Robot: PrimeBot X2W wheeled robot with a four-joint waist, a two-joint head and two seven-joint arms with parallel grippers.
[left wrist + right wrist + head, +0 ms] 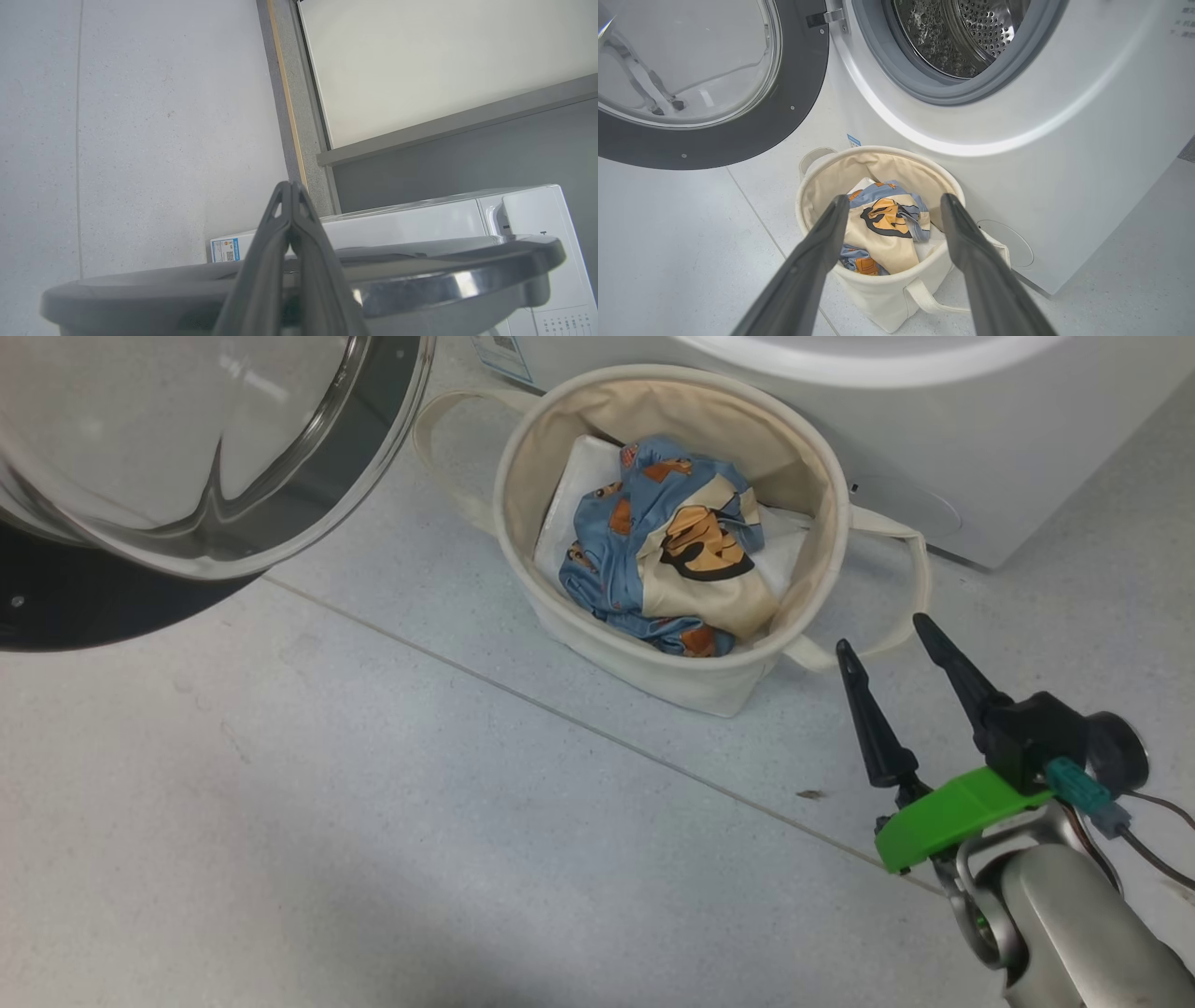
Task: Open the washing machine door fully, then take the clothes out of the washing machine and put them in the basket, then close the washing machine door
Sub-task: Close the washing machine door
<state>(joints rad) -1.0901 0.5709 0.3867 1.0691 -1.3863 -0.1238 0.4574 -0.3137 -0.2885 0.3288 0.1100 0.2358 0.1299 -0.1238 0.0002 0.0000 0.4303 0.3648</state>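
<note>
Two fingers [873,728] of the right gripper [882,632] stand apart, empty, just near-right of the basket [672,686] holding the clothes [653,551].

Bright even light, soft shadows, glare on washing machine door [215,476], wrist views bowed

Your right gripper [882,637] holds its two long dark fingers spread wide with nothing between them, pointing up and away from its green wrist mount [952,810] and pale forearm [1074,924], while your left gripper [290,186] has its fingers pressed together at the tips.
</note>
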